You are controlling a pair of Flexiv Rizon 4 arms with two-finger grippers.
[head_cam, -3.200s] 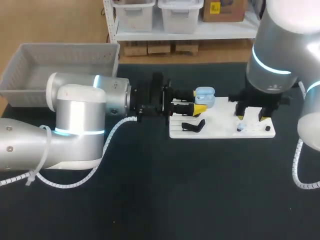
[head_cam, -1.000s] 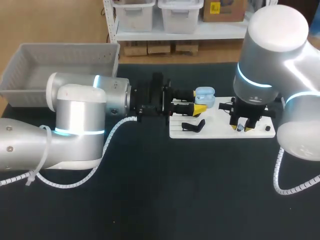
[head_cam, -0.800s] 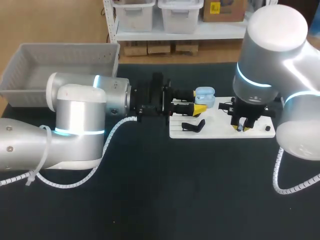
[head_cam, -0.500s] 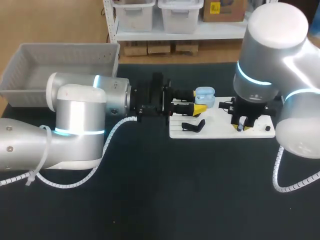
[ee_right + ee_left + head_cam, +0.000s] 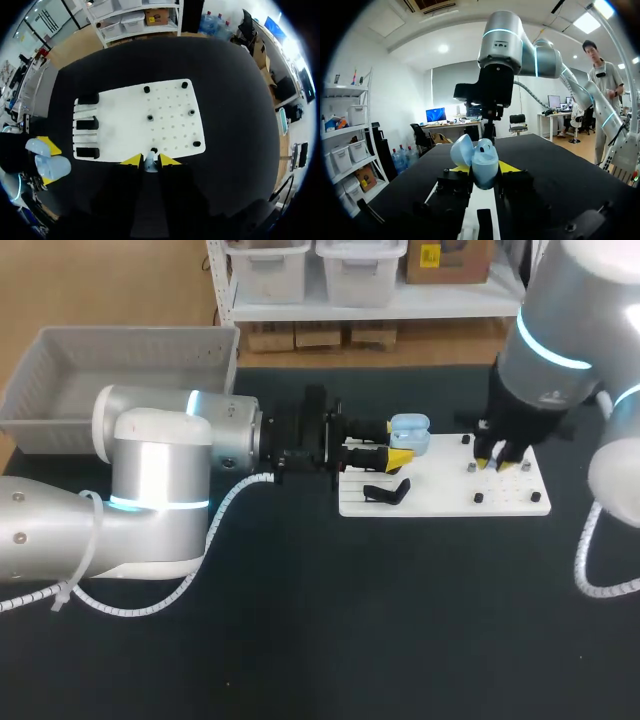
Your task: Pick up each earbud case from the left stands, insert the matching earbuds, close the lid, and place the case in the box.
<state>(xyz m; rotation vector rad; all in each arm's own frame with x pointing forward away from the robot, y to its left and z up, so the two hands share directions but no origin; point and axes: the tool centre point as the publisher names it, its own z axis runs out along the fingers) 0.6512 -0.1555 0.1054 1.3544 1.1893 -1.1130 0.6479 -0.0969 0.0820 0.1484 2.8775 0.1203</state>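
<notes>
Table [image 5: 300, 640]: black matte top, filling the near ground.
Floor [image 5: 120, 285]: tan, wood-toned, behind the table.
Shelving unit [image 5: 400, 302]: white, standing at the table's far side. It holds translucent lidded bins [image 5: 265, 265] above and cardboard boxes [image 5: 320, 337] below.
Walls [image 5: 395, 90]: plain white.
Ceiling lights [image 5: 592, 9]: bright panels, switched on.
Further off: lit monitor [image 5: 436, 115] on a desk, dark office chair [image 5: 420, 137], water bottles [image 5: 400, 159].
</notes>
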